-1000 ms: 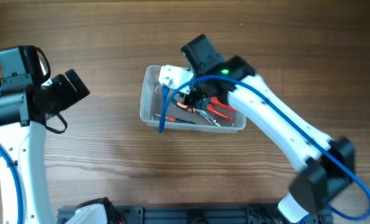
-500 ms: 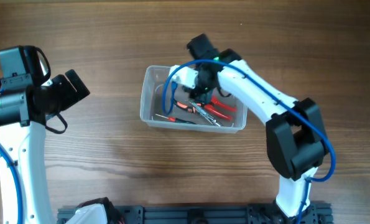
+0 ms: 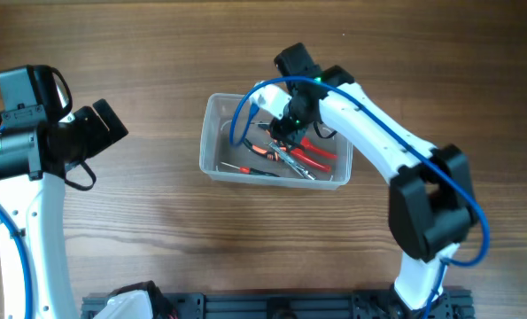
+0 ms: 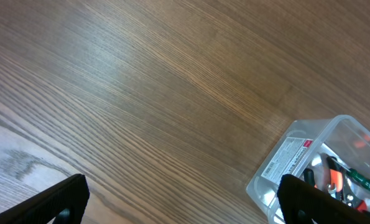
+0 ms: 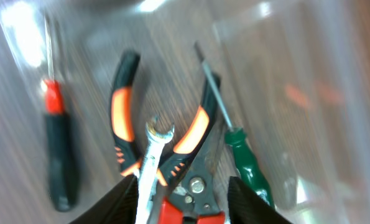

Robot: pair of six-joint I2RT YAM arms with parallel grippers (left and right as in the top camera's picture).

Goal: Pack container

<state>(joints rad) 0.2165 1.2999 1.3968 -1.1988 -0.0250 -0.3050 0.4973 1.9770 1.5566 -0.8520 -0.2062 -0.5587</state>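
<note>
Right claw (image 3: 279, 131) hangs low over the far side of the container (image 3: 208, 133), which sits mid-table (image 3: 157, 53) with a jumble of tools (image 3: 290, 164) in it. From above I cannot tell how wide that claw stands; its own body hides the fingers. A blue cable (image 3: 242, 124) loops off the arm over the tub. Left claw (image 3: 112, 124) is well off to the left, above bare wood and apart from the container.

From the left wrist, the left claw (image 4: 181, 186) is spread wide, one dark finger (image 4: 60, 199) at each lower corner and only wood grain between them. It holds nothing and touches nothing. The container (image 4: 278, 180) shows at the lower right, a white label (image 4: 287, 158) on its near wall.

From the right wrist, the right claw (image 5: 183, 186) is down inside the container (image 5: 309, 93), partly open, with its fingers (image 5: 125, 199) either side of a wrench (image 5: 152, 155) and the pivot of red-handled pliers (image 5: 121, 112). The view is blurred, and I see no finger pressing on either; whether they touch I cannot tell. A green screwdriver (image 5: 245, 158) lies just right of the pliers, and a red-and-black screwdriver (image 5: 57, 149) lies apart on the left.
</note>
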